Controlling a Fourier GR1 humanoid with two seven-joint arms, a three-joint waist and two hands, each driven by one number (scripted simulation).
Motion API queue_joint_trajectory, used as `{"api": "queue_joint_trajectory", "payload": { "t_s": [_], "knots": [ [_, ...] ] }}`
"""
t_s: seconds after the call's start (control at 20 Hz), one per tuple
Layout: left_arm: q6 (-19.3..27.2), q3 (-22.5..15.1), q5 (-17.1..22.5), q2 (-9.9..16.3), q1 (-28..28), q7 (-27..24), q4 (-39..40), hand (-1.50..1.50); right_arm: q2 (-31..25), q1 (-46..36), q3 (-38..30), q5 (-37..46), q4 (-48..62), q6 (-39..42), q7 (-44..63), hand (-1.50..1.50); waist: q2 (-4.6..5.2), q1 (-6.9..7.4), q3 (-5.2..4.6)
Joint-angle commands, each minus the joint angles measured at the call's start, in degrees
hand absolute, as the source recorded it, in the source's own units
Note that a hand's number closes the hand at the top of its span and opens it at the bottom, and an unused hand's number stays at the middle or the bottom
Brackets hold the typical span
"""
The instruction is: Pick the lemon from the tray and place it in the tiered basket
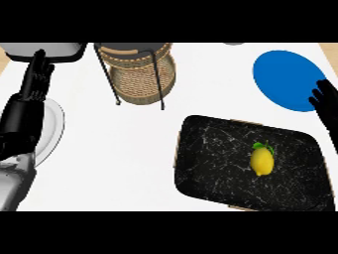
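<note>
The tiered basket is cut off by the far edge of the view; only its lower wicker tier and part of the tier above show, and the tops of its black wire legs are out of frame. A grey object at the far left is cut by the same edge and cannot be identified. A small grey shape at the far edge is too small to identify. The right hand runs past the right edge, hiding its forearm. The left hand covers part of a white plate. The tray has its near right corner cut off.
</note>
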Motion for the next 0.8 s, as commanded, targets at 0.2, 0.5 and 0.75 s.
{"api": "queue_joint_trajectory", "payload": {
  "t_s": [0.2,0.5,0.75],
  "knots": [
    [-6.2,-0.2,7.3,-1.2,8.5,8.1,4.1,0.00,9.7,-6.5,9.0,17.7,-6.8,-15.7,-4.6,1.50,0.55,1.15,-0.15],
    [-7.5,-0.4,10.5,-2.3,9.7,12.4,5.3,0.00,16.5,3.6,0.8,32.1,1.5,-41.2,0.1,-1.50,0.80,-1.82,-0.11],
    [-8.4,-0.5,11.7,-2.5,9.6,15.2,3.7,0.00,20.1,6.0,11.8,56.2,2.0,-49.0,7.0,-1.50,0.49,-0.96,-0.19]
  ]
}}
